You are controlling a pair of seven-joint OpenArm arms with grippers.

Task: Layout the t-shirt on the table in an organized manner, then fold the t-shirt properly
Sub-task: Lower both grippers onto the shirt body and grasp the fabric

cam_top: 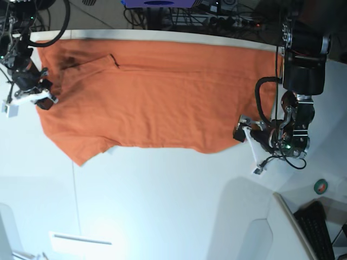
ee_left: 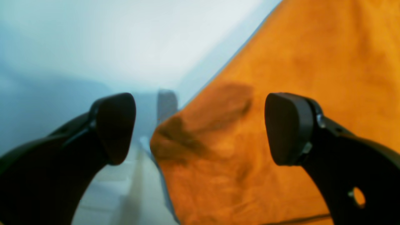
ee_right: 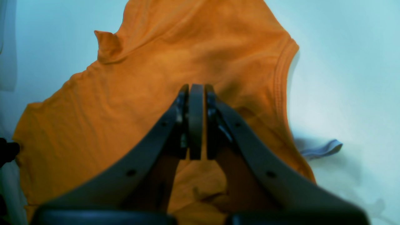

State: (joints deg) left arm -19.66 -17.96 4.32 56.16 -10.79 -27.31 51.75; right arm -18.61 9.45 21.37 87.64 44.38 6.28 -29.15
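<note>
You had the orange t-shirt [cam_top: 157,103] spread across the counter [cam_top: 162,206], left pincer [ee_left: 200,128] spread wide at its hem, right pincer [ee_right: 196,122] pressed together, empty; smoothing looked done, folding came next.

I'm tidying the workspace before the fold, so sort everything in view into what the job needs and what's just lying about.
Belongs to the job:
- orange t-shirt, spread out
- white table
- left gripper, jaws open at the shirt's edge
- right gripper, jaws shut

Just lying about:
- green tape roll
- black keyboard
- cables beyond the table's far edge
</note>
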